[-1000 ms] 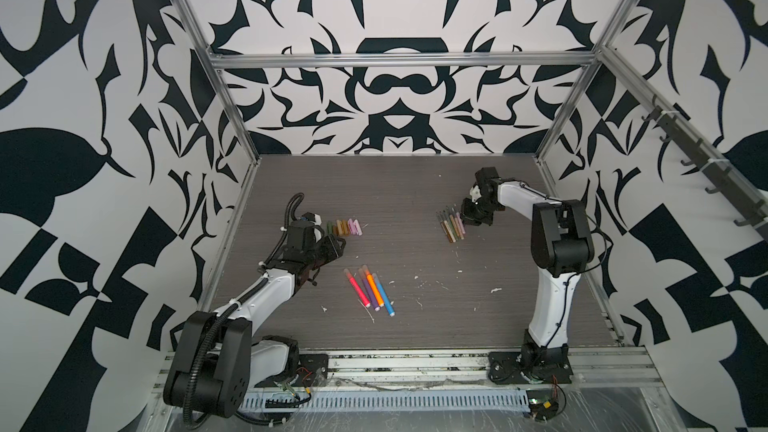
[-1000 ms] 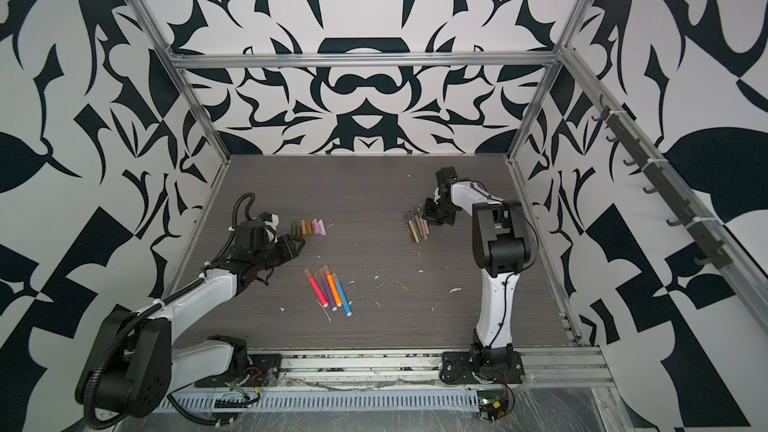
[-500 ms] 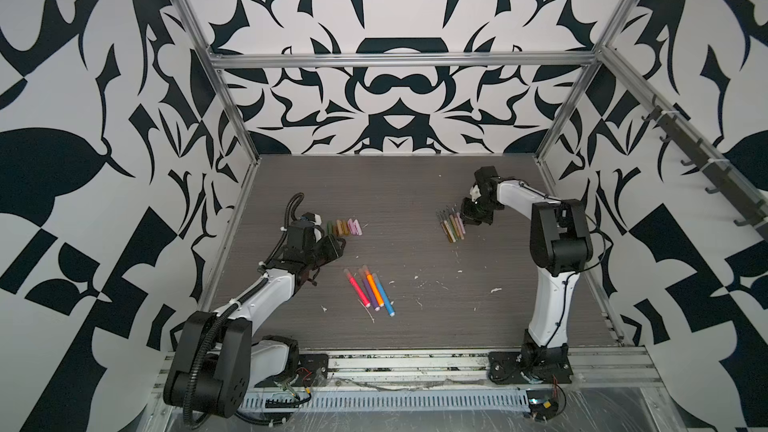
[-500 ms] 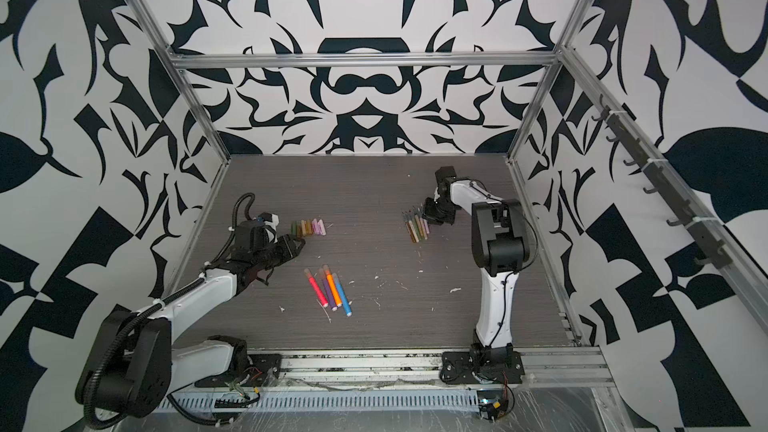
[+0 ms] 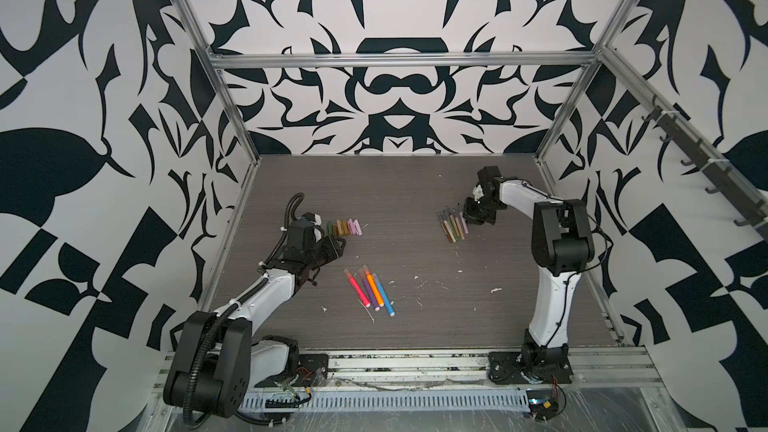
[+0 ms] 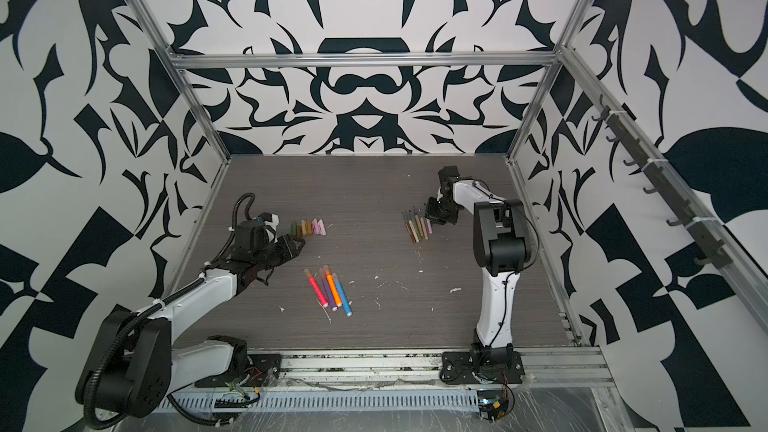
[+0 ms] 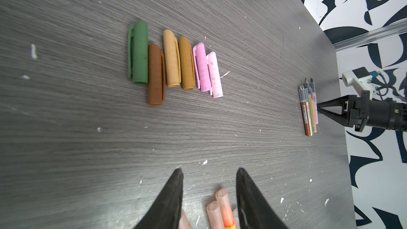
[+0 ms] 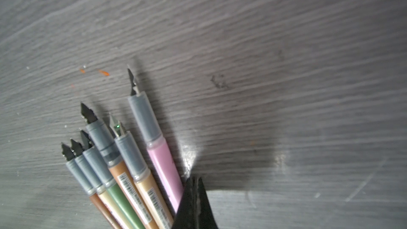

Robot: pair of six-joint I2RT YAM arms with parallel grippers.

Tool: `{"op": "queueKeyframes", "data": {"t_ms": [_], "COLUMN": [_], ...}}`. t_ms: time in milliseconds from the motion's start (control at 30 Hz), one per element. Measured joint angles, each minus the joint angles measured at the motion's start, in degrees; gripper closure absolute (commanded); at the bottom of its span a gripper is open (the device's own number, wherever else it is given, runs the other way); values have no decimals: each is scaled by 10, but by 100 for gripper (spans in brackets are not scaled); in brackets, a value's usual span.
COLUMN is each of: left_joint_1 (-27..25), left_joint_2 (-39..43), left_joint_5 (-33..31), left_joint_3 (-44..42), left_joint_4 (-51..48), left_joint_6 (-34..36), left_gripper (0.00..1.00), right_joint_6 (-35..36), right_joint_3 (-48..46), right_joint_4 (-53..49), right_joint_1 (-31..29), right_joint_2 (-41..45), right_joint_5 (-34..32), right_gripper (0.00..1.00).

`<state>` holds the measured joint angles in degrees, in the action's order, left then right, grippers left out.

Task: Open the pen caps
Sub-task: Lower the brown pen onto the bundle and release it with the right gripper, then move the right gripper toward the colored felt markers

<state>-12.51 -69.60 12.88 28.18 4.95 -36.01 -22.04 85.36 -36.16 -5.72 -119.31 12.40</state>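
Looking down at the desk (image 5: 415, 184), the layout reads as sorting by stage. The muted pen caps (image 5: 343, 227) lie in a tight row at 10 o'clock from desk centre, all pulled off. Six can be counted close up, running from the green cap (image 7: 137, 51) to the palest pink one. They sit well apart from their bodies, likely so that finished parts stay out of the working area.

The thin pens (image 5: 453, 226) are bundled at 2 o'clock with bare nibs pointing to 12. Six grey collars show in the right wrist view.

The bright markers (image 5: 370, 290) lie at 7 o'clock: pink, purple, orange and blue, side by side. Their translucent caps (image 7: 222, 203) are still on at the 11 o'clock ends, so the remaining work is there.

On the left arm (image 5: 266, 288), the left jaws are partly spread and empty. They hang between the cap row and the bright markers. The translucent caps show in the gap between them, which looks like lining up for the next cap.

On the right arm (image 5: 519, 197), the right jaws are pinched together and hold nothing. Their tip is low at the 3 o'clock edge of the bundle, just beside the pink pen (image 8: 163, 166). I can't tell whether it touches the pen. It is probably tidying the bundle rather than gripping it.

White scraps (image 5: 494, 289) litter the desk around 4 o'clock.
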Motion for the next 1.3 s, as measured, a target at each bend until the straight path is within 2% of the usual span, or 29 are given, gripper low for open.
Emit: {"op": "queueKeyframes", "data": {"t_ms": [1000,1300], "left_joint_1": [0,0], "left_joint_2": [0,0], "left_joint_5": [0,0], "left_joint_3": [0,0], "left_joint_4": [0,2], "left_joint_6": [0,0], "left_gripper": [57,57], "right_joint_6": [0,2], "right_joint_3": [0,-17], "right_joint_4": [0,0], "right_joint_1": [5,8], "right_joint_2": [2,29], "right_joint_5": [-18,-33], "right_gripper": [100,100]}}
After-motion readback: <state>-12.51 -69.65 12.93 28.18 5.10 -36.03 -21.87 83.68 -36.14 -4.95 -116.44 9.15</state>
